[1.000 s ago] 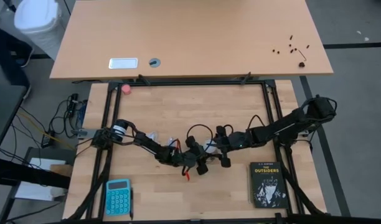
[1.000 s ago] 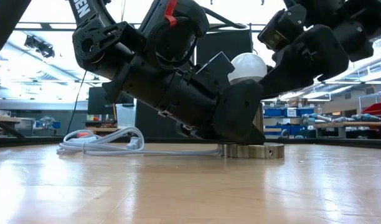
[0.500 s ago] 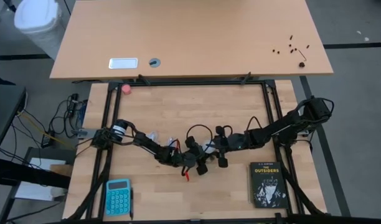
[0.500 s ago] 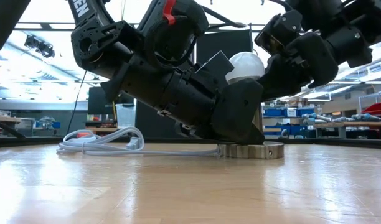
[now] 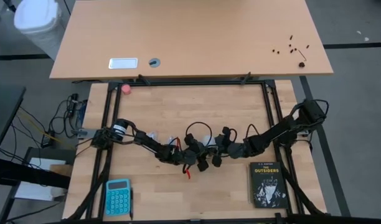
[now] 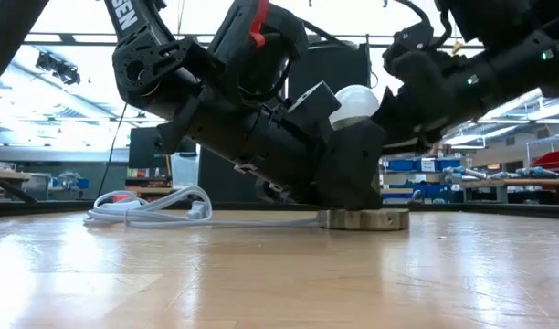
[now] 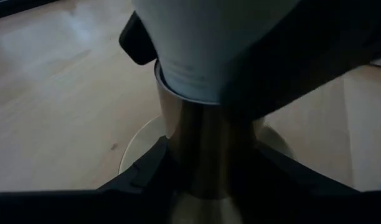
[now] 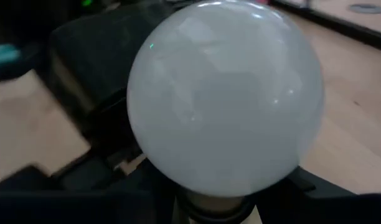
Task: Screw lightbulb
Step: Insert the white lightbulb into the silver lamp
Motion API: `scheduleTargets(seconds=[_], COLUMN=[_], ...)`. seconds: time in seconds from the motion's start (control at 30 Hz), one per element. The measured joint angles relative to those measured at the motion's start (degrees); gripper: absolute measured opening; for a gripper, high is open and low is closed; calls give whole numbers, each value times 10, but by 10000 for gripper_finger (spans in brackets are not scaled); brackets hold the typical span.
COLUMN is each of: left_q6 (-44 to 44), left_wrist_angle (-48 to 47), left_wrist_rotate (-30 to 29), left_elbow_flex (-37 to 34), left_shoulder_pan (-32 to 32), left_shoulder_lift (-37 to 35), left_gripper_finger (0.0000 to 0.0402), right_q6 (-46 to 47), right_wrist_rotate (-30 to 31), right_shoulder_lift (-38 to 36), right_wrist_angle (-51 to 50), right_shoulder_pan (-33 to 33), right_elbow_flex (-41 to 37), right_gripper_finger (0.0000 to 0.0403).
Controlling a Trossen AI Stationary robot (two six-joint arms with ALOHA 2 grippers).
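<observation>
white lightbulb point(image 6: 356, 100) stands upright in the metal socket point(image 6: 363, 219); left gripper point(image 6: 353, 169) clamps the socket stem, right gripper point(image 6: 389, 105) clamps the globe.

The lightbulb point(image 8: 225, 99) has a smooth, frosted white globe with a soft sheen, narrowing to a matt white collar. Below it, the socket stem point(image 7: 203, 155) is brushed metal, dull gold in tone, rising from a round metallic socket disc point(image 6: 363, 219) with a satin finish. The table point(image 6: 261, 274) is pale wood, its grain visible under a lightly glossy surface. Both arms look like matt black plastic. The cord point(image 6: 152, 208) is smooth white plastic.
</observation>
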Motion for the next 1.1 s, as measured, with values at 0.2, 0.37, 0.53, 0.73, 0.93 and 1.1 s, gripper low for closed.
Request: scheduleTargets(seconds=[0.2, 0.37, 0.53, 0.73, 0.93, 1.1], left_q6=[-4, 5, 10, 12, 23, 21], left_wrist_angle=[-5, 1, 2, 2, 4, -1], left_wrist_rotate=[-23, -11, -4, 3, 19, 24], left_elbow_flex=[-2, 0, 1, 1, 1, 10], left_shoulder_pan=[-2, -3, -3, -4, -5, -6], left_shoulder_lift=[0, 0, 0, 0, 0, 0], left_gripper_finger=[188, 188, 188, 188, 212, 278], right_q6=[4, -28, -55, -49, -48, -26], right_wrist_rotate=[69, 94, 47, -56, -94, -103], right_shoulder_lift=[76, 68, 37, -29, -97, -110], right_wrist_angle=[100, 100, 75, -18, -142, -218], right_shoulder_pan=[20, 43, 42, 26, 26, 31], right_elbow_flex=[11, 10, -1, -2, -2, -4], right_gripper_finger=[181, 197, 222, 264, 297, 300])
